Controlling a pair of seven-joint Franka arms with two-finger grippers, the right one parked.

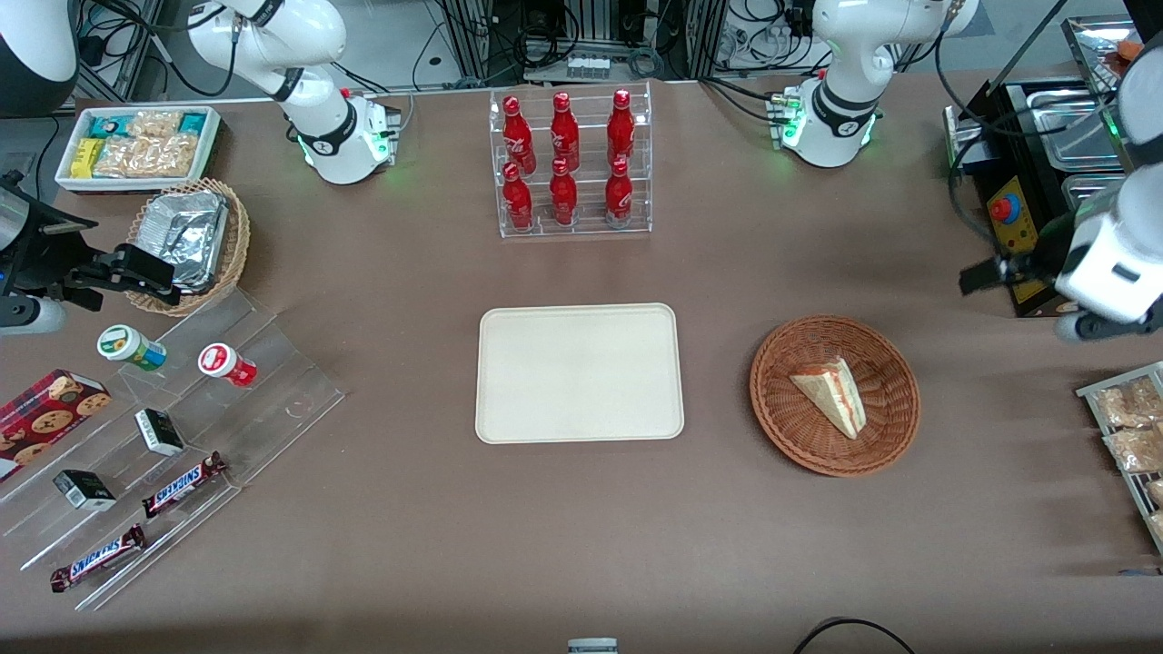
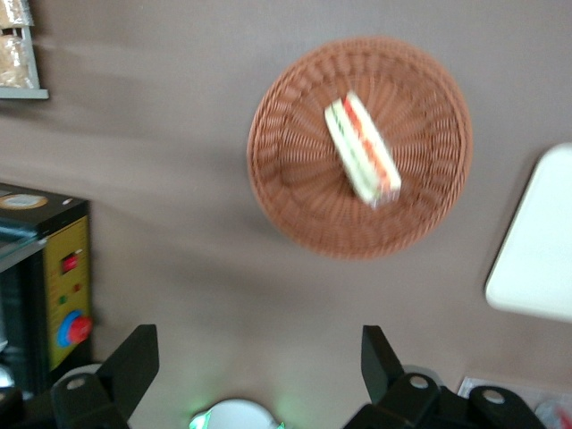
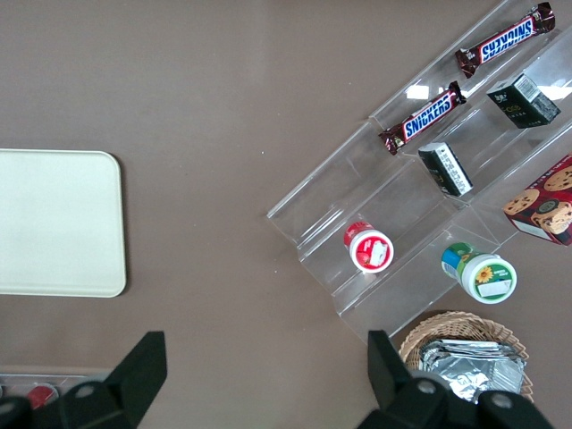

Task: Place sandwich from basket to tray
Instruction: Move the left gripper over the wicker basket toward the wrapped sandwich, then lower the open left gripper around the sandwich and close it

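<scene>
The sandwich (image 1: 834, 392) (image 2: 362, 147), a pale bread wedge with red and green filling, lies in the reddish-brown wicker basket (image 1: 792, 427) (image 2: 295, 206). Beside the basket, toward the table's middle, the cream tray (image 1: 579, 372) (image 2: 536, 250) (image 3: 54, 223) lies flat with nothing on it. My left gripper (image 1: 981, 275) (image 2: 257, 344) hangs above the table, farther from the front camera than the basket and toward the working arm's end. It is open, its fingers wide apart, with nothing between them.
A black and yellow control box (image 1: 1008, 213) with a red button stands close beside the gripper. A wire rack of snack packets (image 1: 1131, 427) sits at the working arm's end. A clear rack of red bottles (image 1: 570, 163) stands farther from the camera than the tray.
</scene>
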